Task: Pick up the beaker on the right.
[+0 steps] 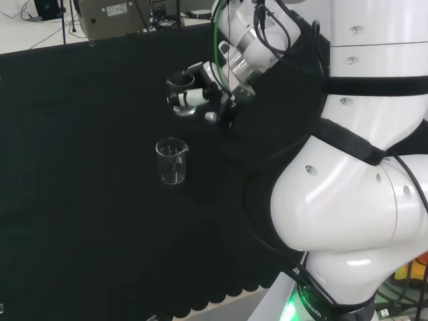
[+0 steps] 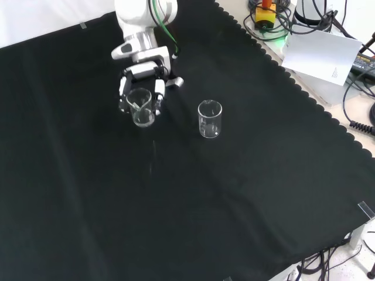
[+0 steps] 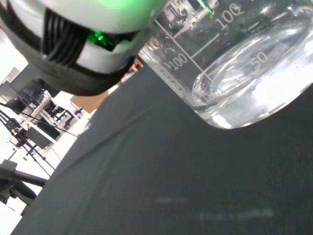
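The fingers (image 2: 158,100) of the hand (image 2: 140,79) are curled round a clear glass beaker (image 2: 140,106), with black and white fingers seen on either side of its wall in the front view. The held beaker is kept upright, and in the wrist view its rounded base (image 3: 234,93) is seen above the black cloth (image 2: 193,199), apart from it, with printed graduation lines on its side. In the head view the hand (image 1: 200,99) is seen left of the arm's big white links (image 1: 348,200), with the beaker's dark rim (image 1: 180,81) at its far left.

Two beakers are counted in all. The second beaker (image 2: 210,119) is stood upright on the cloth, untouched, to the right of the held one in the front view and near it. In the head view this free beaker (image 1: 171,161) is seen below the hand, nearer the camera. One hand and one arm are shown over the cloth-covered bench.
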